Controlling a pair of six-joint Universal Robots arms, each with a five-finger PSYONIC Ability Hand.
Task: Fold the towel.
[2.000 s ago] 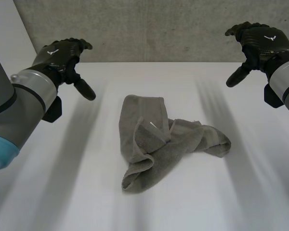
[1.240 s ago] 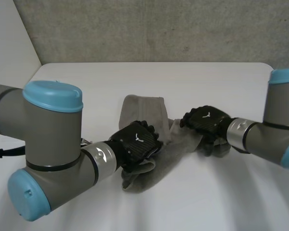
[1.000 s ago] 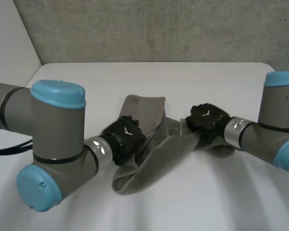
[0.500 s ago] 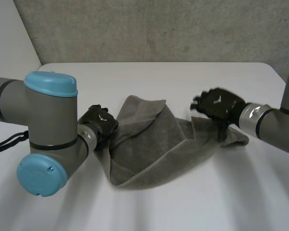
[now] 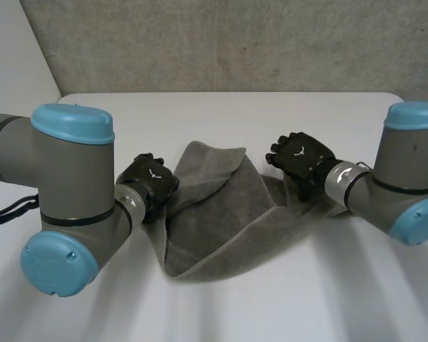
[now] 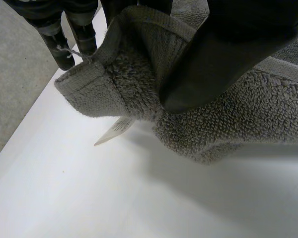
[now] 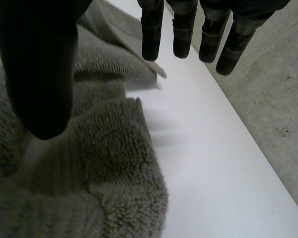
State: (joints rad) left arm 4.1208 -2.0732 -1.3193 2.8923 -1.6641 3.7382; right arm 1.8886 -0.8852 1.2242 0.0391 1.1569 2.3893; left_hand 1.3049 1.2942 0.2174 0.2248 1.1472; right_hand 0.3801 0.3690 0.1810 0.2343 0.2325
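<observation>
- The grey left arm (image 5: 71, 178) with light-blue caps comes in from the left edge of the head view. It ends at centre left in the black left robot hand (image 5: 151, 184), at the left edge of the grey terry-cloth towel (image 5: 214, 214).
- In the left wrist view, this robot hand's thumb (image 6: 223, 49) and fingers (image 6: 83, 34) are clamped on a hemmed corner fold of the towel. A small white label (image 6: 114, 133) sticks out beneath that fold.
- The towel lies rumpled mid-frame on the white surface (image 5: 221, 306), spanning from one robot hand to the other, with its lowest corner at bottom centre.
- The black right robot hand (image 5: 299, 157) sits at centre right over the towel's right end. In the right wrist view its fingers (image 7: 184, 29) are straight and well apart from the thumb (image 7: 39, 74), gripping nothing, with bunched towel under the palm.
- The right arm (image 5: 403, 185) fills the right edge.
</observation>
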